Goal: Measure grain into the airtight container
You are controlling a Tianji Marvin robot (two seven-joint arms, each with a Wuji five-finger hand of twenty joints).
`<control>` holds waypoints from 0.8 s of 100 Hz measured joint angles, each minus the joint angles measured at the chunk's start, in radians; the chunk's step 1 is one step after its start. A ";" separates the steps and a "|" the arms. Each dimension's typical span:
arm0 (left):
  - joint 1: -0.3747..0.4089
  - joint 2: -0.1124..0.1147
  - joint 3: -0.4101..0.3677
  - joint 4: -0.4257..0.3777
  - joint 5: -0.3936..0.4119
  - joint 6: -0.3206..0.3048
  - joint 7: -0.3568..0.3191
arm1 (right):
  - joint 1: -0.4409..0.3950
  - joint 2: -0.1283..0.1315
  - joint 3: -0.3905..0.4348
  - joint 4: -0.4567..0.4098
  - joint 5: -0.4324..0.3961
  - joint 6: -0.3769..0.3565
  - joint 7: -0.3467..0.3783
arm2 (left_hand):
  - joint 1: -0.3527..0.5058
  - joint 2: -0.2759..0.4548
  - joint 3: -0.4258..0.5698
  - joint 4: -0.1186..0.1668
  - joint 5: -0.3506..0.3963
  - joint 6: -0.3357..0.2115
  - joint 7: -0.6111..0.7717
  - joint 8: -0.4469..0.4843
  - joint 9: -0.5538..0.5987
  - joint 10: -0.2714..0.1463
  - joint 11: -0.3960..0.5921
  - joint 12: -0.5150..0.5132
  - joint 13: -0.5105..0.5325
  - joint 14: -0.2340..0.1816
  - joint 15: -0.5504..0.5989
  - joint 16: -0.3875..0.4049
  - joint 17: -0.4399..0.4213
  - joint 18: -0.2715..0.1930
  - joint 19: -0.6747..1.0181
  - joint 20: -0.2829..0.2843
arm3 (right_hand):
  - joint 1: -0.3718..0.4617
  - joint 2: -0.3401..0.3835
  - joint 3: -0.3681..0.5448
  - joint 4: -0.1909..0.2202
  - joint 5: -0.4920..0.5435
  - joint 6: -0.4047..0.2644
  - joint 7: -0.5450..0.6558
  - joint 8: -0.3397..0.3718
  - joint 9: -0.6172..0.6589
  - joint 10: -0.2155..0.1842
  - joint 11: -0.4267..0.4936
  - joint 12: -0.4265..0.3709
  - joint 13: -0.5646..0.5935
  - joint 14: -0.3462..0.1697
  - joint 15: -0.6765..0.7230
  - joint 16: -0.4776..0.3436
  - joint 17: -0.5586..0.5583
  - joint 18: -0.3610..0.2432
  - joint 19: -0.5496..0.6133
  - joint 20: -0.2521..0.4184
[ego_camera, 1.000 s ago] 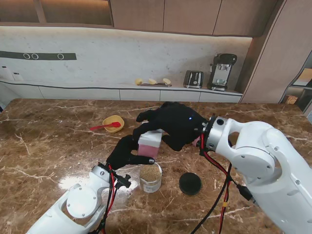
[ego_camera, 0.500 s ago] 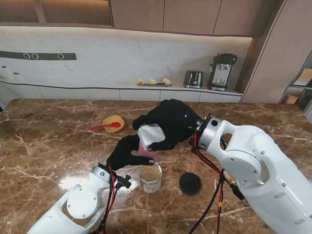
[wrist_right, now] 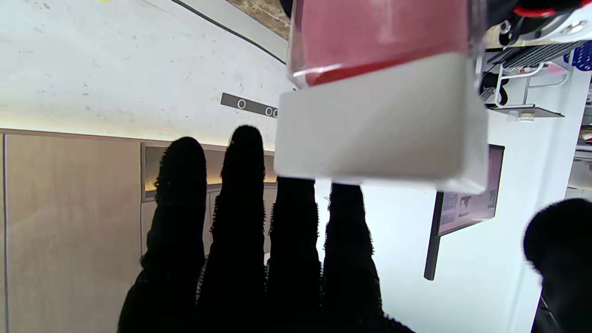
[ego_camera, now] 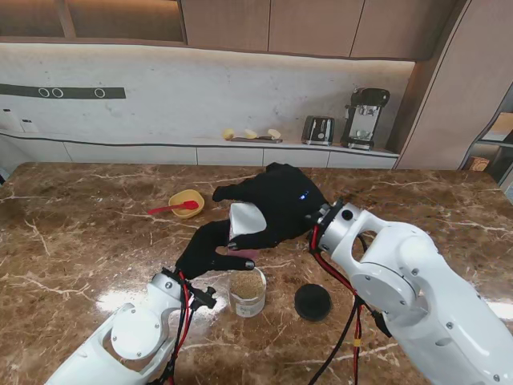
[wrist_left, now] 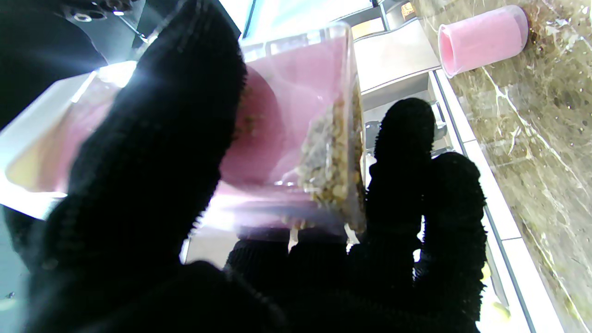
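The right hand (ego_camera: pixel 276 204) was open around the lid of the grain box (ego_camera: pixel 244 220), tilted above the glass jar (ego_camera: pixel 247 292). The left hand (ego_camera: pixel 210 250) was closed around its lower end. The box appeared rigid, smooth and light; side-wall grips suit it.

Table (ego_camera: pixel 72 233) showing as polished brown marble with pale veins, glossy, catching light. Both hands, left hand (ego_camera: pixel 210 250) and right hand (ego_camera: pixel 272 204), wearing black knit cloth, matt and fuzzy. Grain box (wrist_left: pixel 296 138) looking like clear pink-tinted plastic with matt white lid (wrist_right: pixel 379 129). Jar (ego_camera: pixel 247 292) appearing clear and glossy. Arm shells (ego_camera: pixel 409 273) shining as smooth white plastic.
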 measured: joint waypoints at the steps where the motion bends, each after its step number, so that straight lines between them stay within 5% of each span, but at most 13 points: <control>1: 0.000 0.000 0.000 0.000 0.000 0.000 0.000 | -0.002 0.000 0.003 -0.002 0.001 0.000 0.000 | 0.000 0.000 0.000 0.000 0.000 0.000 0.000 0.000 0.000 0.000 0.000 0.000 0.000 0.000 0.000 0.000 0.000 0.000 0.000 0.000 | 0.000 0.000 0.000 0.000 -0.006 0.000 -0.001 0.000 -0.010 0.000 -0.008 -0.006 -0.007 0.003 -0.003 -0.001 -0.007 0.000 -0.006 0.000; 15: 0.002 0.000 -0.003 -0.001 0.000 0.000 0.000 | -0.025 -0.001 0.045 -0.041 0.043 -0.005 0.015 | 0.000 0.000 0.000 0.000 0.000 0.000 0.000 0.000 0.000 0.000 0.000 0.000 0.000 0.000 0.000 0.000 0.000 0.000 0.000 0.000 | 0.111 -0.044 -0.024 0.000 -0.058 0.000 -0.025 0.002 -0.167 0.010 -0.070 -0.059 -0.136 0.013 -0.108 -0.042 -0.122 0.024 -0.154 0.000; 29: 0.005 0.000 -0.006 -0.002 0.001 0.000 0.000 | -0.032 0.000 0.098 -0.081 0.150 -0.036 0.114 | 0.000 0.000 0.000 0.000 0.000 0.000 0.000 0.000 0.000 0.000 0.000 0.000 0.000 0.000 0.000 0.000 0.000 0.000 0.000 0.000 | 0.416 -0.183 -0.060 0.000 -0.083 -0.004 -0.027 0.015 -0.264 0.033 -0.082 -0.084 -0.222 0.022 -0.143 -0.080 -0.191 0.048 -0.257 0.005; 34: 0.006 0.000 -0.007 -0.002 0.002 0.000 0.000 | -0.030 0.003 0.113 -0.087 0.188 -0.065 0.153 | 0.000 0.000 0.000 0.000 0.000 0.000 0.000 0.000 0.000 0.000 0.000 0.000 0.000 0.000 0.000 0.000 0.000 0.000 0.000 0.000 | 0.557 -0.238 -0.085 0.055 -0.108 -0.045 -0.030 0.027 -0.310 0.037 -0.092 -0.092 -0.249 0.024 -0.152 -0.102 -0.205 0.049 -0.281 0.005; 36: 0.006 0.000 -0.008 -0.002 0.002 0.000 0.000 | -0.029 0.005 0.119 -0.087 0.189 -0.082 0.161 | 0.000 0.000 0.000 0.000 0.000 0.000 0.000 0.000 0.000 0.000 0.000 0.000 0.000 0.000 0.000 0.000 0.000 0.000 0.000 0.000 | 0.599 -0.263 -0.032 0.063 -0.121 -0.064 -0.038 0.028 -0.326 0.037 -0.095 -0.099 -0.258 0.024 -0.155 -0.105 -0.212 0.049 -0.293 0.005; 43: 0.007 0.000 -0.009 -0.002 0.002 0.000 0.000 | -0.020 0.014 0.134 -0.086 0.169 -0.160 0.172 | 0.000 0.000 0.000 0.000 0.000 0.000 0.000 0.000 0.000 0.000 0.000 0.000 0.000 0.000 0.000 0.000 0.000 0.000 0.000 0.000 | 0.686 -0.371 0.391 0.037 -0.147 -0.138 -0.046 0.039 -0.371 0.045 -0.102 -0.114 -0.277 0.025 -0.164 -0.127 -0.216 0.049 -0.316 0.005; 47: 0.008 0.000 -0.010 -0.002 0.002 0.000 0.000 | -0.011 0.019 0.135 -0.079 0.152 -0.198 0.164 | 0.000 0.000 0.000 0.000 0.000 0.000 0.000 0.000 0.000 0.000 0.000 0.000 0.000 0.000 0.000 0.000 0.000 0.000 0.000 0.000 | 0.755 -0.394 0.492 0.004 -0.147 -0.177 -0.050 0.043 -0.389 0.045 -0.101 -0.116 -0.277 0.025 -0.164 -0.128 -0.215 0.048 -0.319 0.006; 61: 0.008 0.001 -0.010 -0.003 0.001 0.000 -0.003 | 0.026 0.028 0.120 -0.027 0.172 -0.235 0.149 | 0.000 0.000 0.000 0.000 0.000 0.000 0.000 0.000 0.000 0.000 0.000 0.000 0.000 0.000 0.000 0.000 0.000 0.000 0.000 0.000 | 0.909 -0.377 0.544 -0.009 -0.147 -0.227 -0.050 0.063 -0.448 0.049 -0.052 -0.116 -0.288 0.024 -0.160 -0.148 -0.201 0.040 -0.327 0.006; 80: 0.008 0.001 -0.011 -0.003 0.000 -0.001 -0.006 | 0.043 0.036 0.115 -0.007 0.199 -0.242 0.206 | 0.000 0.000 0.000 0.000 0.000 0.000 0.000 0.000 0.000 0.000 0.000 0.000 0.000 0.000 0.000 0.000 0.000 0.000 0.000 0.000 | 0.907 -0.353 0.555 -0.009 -0.146 -0.238 -0.048 0.075 -0.471 0.050 0.011 -0.117 -0.288 0.024 -0.142 -0.153 -0.200 0.038 -0.327 0.006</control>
